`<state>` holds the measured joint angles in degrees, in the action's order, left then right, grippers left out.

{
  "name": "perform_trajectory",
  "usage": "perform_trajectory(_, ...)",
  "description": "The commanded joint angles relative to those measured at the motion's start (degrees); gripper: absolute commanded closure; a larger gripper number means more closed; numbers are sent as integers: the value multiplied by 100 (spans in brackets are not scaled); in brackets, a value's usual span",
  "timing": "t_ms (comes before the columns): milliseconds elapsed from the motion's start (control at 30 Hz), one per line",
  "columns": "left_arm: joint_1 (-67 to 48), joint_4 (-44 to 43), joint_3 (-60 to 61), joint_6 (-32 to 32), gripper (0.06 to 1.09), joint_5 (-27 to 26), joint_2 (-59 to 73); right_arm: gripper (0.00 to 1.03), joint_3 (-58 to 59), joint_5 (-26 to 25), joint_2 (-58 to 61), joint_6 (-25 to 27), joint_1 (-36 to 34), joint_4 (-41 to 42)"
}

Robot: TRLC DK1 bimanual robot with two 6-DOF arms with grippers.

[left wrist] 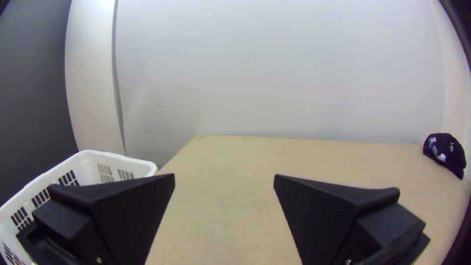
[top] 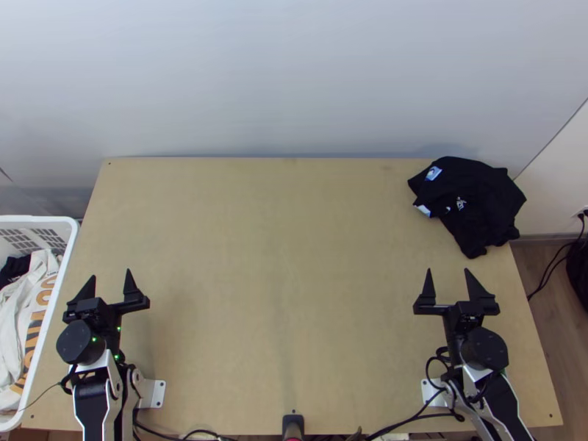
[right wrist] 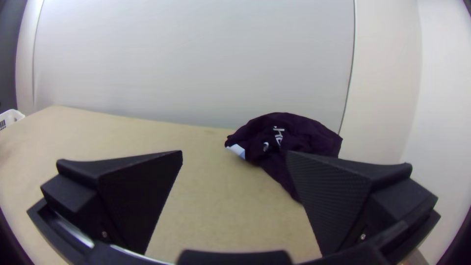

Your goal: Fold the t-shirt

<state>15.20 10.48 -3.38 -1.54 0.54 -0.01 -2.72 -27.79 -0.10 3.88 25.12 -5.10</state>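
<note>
Left gripper [top: 111, 273] and right gripper [top: 447, 270] both gaping empty in the top view, black tee [top: 474, 195] bunched at the far right of the table [top: 279, 294], way off in the left wrist view, nearer in the right one, so imo it's pre-fold: grab it, drag it central.

The t-shirt [top: 489, 206] is black, with small white lettering and 2 light blue and white patches. The table [top: 279, 257] is light tan, the wall [top: 294, 88] behind it pale grey. A white basket [top: 62, 264] has rows of slots patterning its sides; inside are black cloth [top: 13, 270] and white cloth [top: 18, 301] with orange lettering. The left gripper [top: 110, 273] and right gripper [top: 447, 270] are black, each with 2 finely ribbed pads [left wrist: 319, 221]. Green lights [top: 94, 339] dot the black-and-white left arm [top: 92, 404]. The floor [top: 540, 287] is brown.
</note>
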Motion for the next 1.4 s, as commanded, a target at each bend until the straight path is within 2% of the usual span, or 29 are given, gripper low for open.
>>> perform_trajectory(0,0,-2,-5,5,10,-1,1,4,0,-7,1,-1,1,1)
perform_trajectory(333,-17,-2,-5,-13,10,-1,19,4,0,2,1,-1,1,1)
perform_trajectory(533,-465,-2,-5,-4,10,-1,1,4,0,2,1,-1,1,1)
perform_trajectory(833,-457,7,-5,5,10,-10,1,4,0,2,1,-1,1,1)
perform_trajectory(933,-79,-2,-5,-13,10,-10,1,4,0,-7,1,-1,1,1)
perform_trajectory(967,106,7,-5,-22,10,-10,1,4,0,2,1,-36,10,1)
perform_trajectory(1033,422,7,-5,-22,10,-10,10,4,0,11,-8,-520,107,-8)
perform_trajectory(1100,501,-2,-5,-13,10,-10,1,4,0,2,1,-634,177,-8)
perform_trajectory(1233,484,-90,4,330,10,377,-8,4,0,-25,150,-704,203,9)
perform_trajectory(1300,475,-160,-49,312,10,720,-8,4,26,-77,89,-195,186,229)
perform_trajectory(1367,484,-187,-146,304,10,869,1,4,0,-306,-25,-80,63,229)
